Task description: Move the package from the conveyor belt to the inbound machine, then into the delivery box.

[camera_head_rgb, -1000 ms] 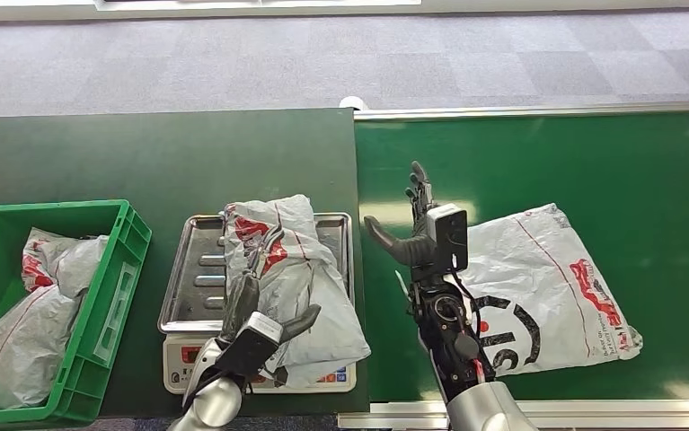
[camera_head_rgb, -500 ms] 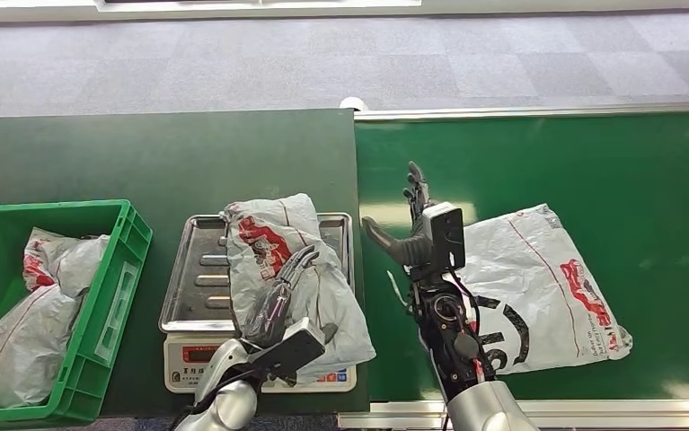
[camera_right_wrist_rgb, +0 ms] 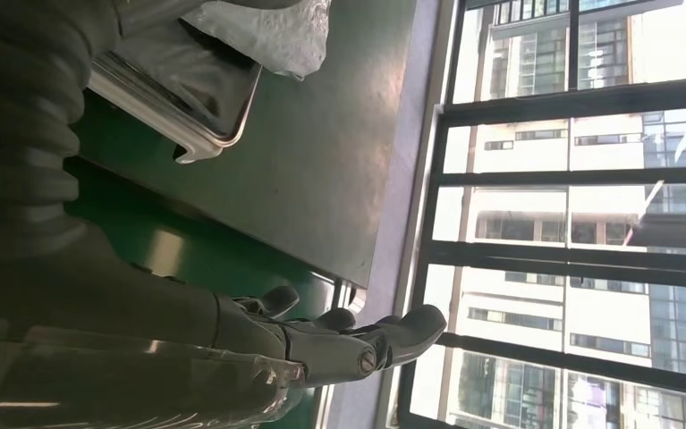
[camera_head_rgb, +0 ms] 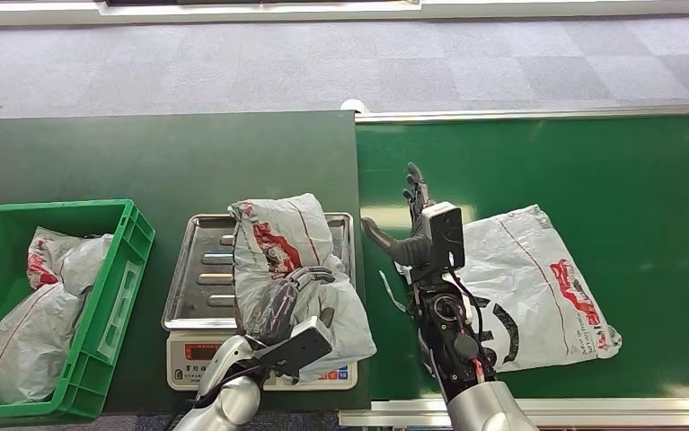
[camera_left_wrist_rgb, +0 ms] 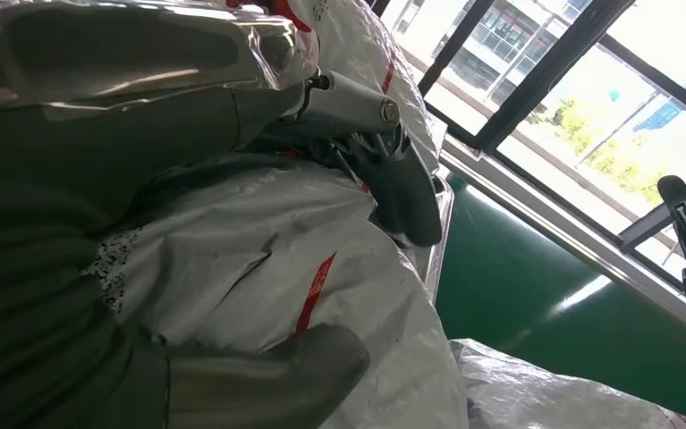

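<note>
Head view: a white package (camera_head_rgb: 297, 269) is lying on the steel tray of the inbound machine (camera_head_rgb: 198, 269), a scale standing on the dark table (camera_head_rgb: 143, 162). The left hand (camera_head_rgb: 291, 301) is gripping this package, fingers wrapping over its top and thumb pressing against its near side. The right hand (camera_head_rgb: 412, 224) is hovering over the conveyor belt (camera_head_rgb: 610, 162), fingers spread and holding nothing, just beside a second package (camera_head_rgb: 538, 278) lying on the belt. The green delivery box (camera_head_rgb: 111, 287) is sitting left of the scale, holding more bagged parcels (camera_head_rgb: 26, 314).

Left wrist view: the left hand (camera_left_wrist_rgb: 232, 179) is clamping the white package (camera_left_wrist_rgb: 321, 286), thumb beneath and fingers above.

Right wrist view: the right hand (camera_right_wrist_rgb: 321, 344) is stretching out flat and empty over the belt's edge, with the tray's corner (camera_right_wrist_rgb: 205, 125) nearby.
</note>
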